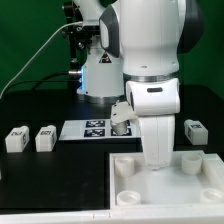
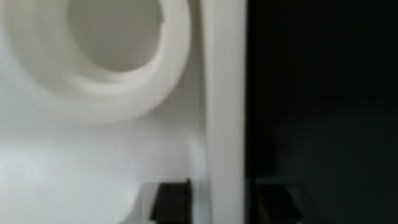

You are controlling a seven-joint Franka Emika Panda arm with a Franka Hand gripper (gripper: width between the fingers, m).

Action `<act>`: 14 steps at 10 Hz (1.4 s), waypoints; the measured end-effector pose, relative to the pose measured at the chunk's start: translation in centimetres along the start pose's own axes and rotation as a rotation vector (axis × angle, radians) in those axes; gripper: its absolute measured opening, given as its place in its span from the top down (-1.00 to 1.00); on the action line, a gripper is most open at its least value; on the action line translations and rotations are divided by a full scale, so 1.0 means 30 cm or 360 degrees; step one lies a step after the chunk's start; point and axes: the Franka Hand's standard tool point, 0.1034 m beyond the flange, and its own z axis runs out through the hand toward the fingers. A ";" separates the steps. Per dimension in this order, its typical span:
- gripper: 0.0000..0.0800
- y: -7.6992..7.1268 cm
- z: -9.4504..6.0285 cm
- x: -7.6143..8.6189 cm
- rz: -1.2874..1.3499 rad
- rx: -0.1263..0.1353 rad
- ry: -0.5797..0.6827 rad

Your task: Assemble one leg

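Fingers [image 2: 173, 200] apart, straddling rim [image 2: 222, 110] of top [image 1: 150, 185]; whether they are moving, you cannot tell. Leg [image 1: 195, 130] lies loose on table [image 1: 40, 100], exterior view's right, near top. Your risk: gripper [image 2: 222, 203] snags rim, drags top, shifts socket [image 2: 107, 50].

Exterior view faces the arm [image 1: 150, 40] from above; wrist view sits close over the shared white tray [image 2: 89, 150].
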 end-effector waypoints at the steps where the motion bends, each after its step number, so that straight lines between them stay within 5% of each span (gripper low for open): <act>1: 0.23 0.000 0.000 -0.001 0.0001 0.0000 0.0000; 3: -0.49 0.000 0.000 -0.002 0.0002 0.0000 0.0000; 11: -0.62 0.001 0.000 -0.006 0.0006 0.0000 0.0000; 14: -0.62 -0.010 -0.061 0.022 0.0232 -0.0035 -0.0004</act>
